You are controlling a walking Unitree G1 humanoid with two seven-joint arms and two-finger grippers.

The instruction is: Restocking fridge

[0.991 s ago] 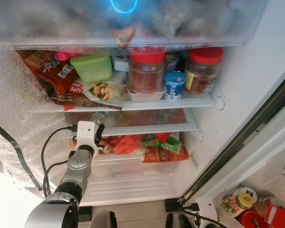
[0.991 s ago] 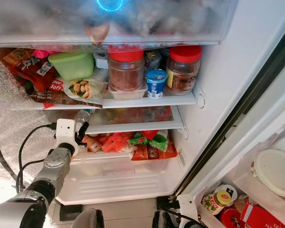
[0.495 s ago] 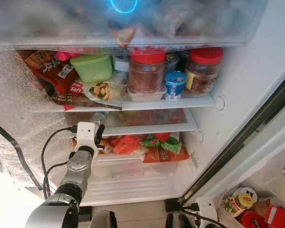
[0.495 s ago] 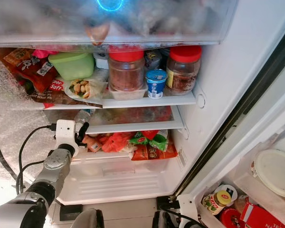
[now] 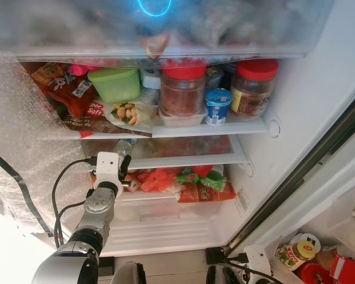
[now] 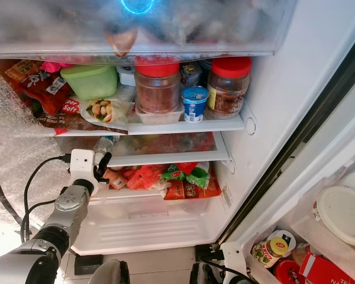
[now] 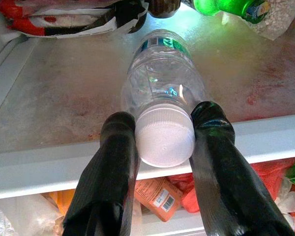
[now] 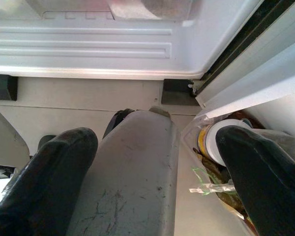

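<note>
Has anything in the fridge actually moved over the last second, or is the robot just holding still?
Almost nothing has changed. The left gripper stays at the front edge of the middle shelf, its fingers on either side of the white cap of the water bottle lying there. The jars and packets on the upper shelf kept their places, and the right gripper still hangs low by the floor.
</note>
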